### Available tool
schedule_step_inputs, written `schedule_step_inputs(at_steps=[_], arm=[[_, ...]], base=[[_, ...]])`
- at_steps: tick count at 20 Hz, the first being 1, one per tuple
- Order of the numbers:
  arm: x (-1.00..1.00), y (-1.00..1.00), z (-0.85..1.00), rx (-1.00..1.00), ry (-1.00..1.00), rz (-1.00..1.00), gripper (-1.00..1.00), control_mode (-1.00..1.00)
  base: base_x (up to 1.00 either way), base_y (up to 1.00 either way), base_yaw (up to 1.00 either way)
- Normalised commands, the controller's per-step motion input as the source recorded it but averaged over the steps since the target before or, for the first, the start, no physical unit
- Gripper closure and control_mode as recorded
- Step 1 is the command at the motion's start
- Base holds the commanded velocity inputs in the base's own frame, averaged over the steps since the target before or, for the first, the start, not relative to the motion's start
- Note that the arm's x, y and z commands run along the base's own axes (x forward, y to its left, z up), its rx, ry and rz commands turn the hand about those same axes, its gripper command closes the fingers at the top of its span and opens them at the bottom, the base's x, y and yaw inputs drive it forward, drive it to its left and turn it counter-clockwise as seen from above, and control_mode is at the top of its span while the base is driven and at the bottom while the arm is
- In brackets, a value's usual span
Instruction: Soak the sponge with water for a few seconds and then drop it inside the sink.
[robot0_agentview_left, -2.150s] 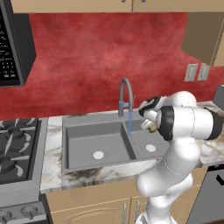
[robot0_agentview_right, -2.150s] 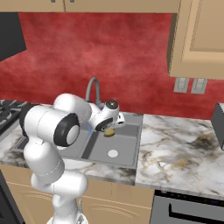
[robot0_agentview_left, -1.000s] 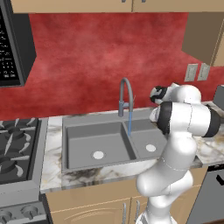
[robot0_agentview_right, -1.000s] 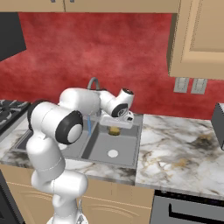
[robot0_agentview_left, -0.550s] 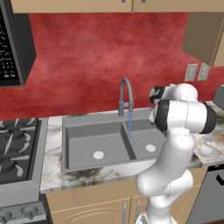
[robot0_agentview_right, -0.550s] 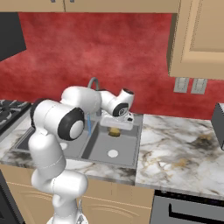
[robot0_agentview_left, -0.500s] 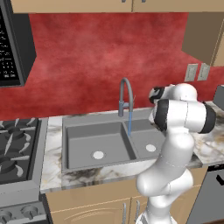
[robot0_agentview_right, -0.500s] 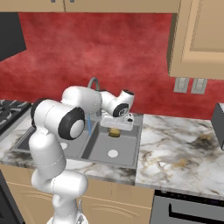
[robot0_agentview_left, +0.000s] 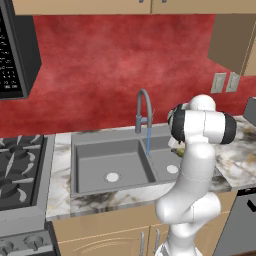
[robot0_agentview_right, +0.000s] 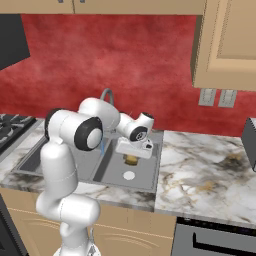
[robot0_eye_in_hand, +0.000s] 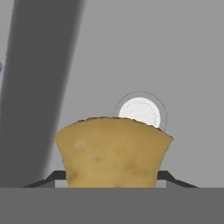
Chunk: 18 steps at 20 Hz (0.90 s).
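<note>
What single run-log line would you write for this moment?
gripper: shut on sponge | position: above right sink basin, drain below | water: running, apart from sponge

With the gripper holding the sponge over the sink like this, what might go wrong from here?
1. The sponge hangs over the right basin, apart from the water falling near the divider, so it may not be soaking now.
2. The gripper holds it above the sink; released, it would probably land near the drain and could cover it.
</note>
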Motion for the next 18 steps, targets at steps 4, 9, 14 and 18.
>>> schedule_step_inputs(at_steps=[4, 9, 14, 18], arm=[[0.14, 0.00, -0.50, 0.00, 0.00, 0.00, 1.00, -1.00], [0.29, 0.00, -0.31, -0.01, 0.00, 0.00, 1.00, -1.00], [0.35, 0.00, -0.30, -0.03, 0.00, 0.00, 1.00, -1.00], [0.30, 0.00, -0.31, -0.04, 0.00, 0.00, 1.00, -1.00]], base=[[0.00, 0.00, 0.00], [0.00, 0.00, 0.00], [0.00, 0.00, 0.00], [0.00, 0.00, 0.00]])
